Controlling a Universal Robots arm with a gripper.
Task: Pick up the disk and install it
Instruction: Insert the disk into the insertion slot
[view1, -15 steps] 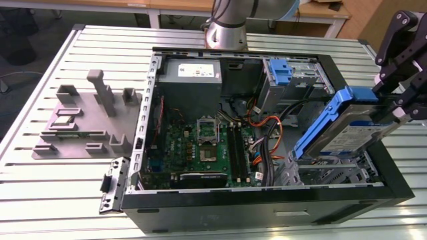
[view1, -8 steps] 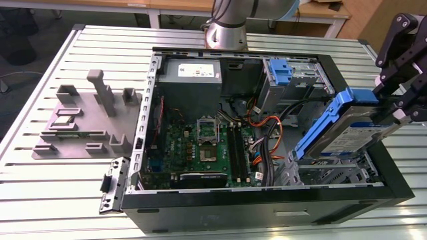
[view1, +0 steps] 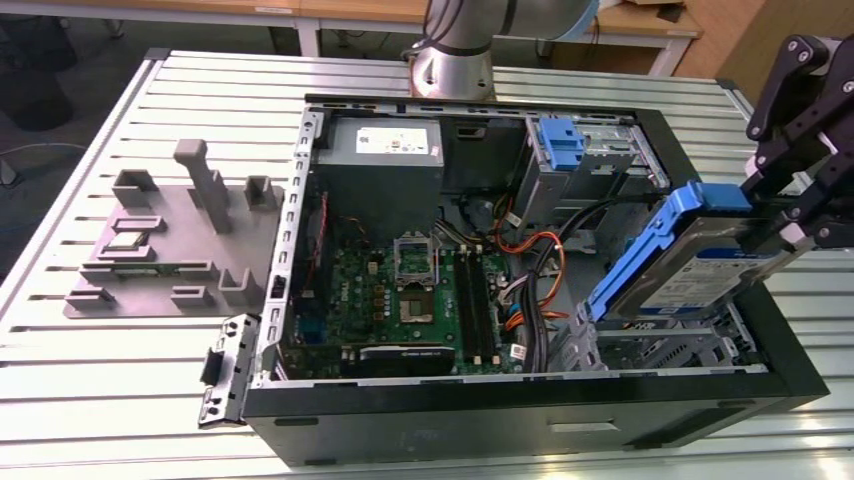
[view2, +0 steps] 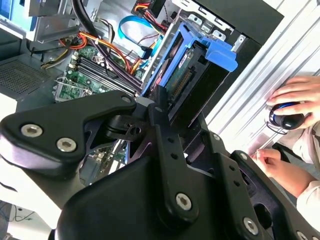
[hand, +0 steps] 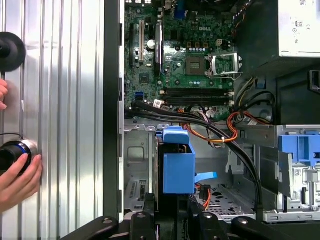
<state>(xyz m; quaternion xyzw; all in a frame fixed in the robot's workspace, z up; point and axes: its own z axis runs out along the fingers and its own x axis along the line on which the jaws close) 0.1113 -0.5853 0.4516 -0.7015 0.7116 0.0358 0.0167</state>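
Exterior view: gripper (view1: 781, 232), clamped on the disk (view1: 687, 270), holds it tilted, lower end inside the open computer case (view1: 507, 405) containing a motherboard (view1: 400, 300).

The exterior view looks down steeply on the open computer case (view1: 534, 400) from a fair way off, taking in the slatted tabletop (view1: 134, 370) around the case. Both wrist views sit close behind the claw (hand: 171, 207), facing into the case. All three share the motherboard (view1: 400, 290) and the disk (view1: 694, 270).
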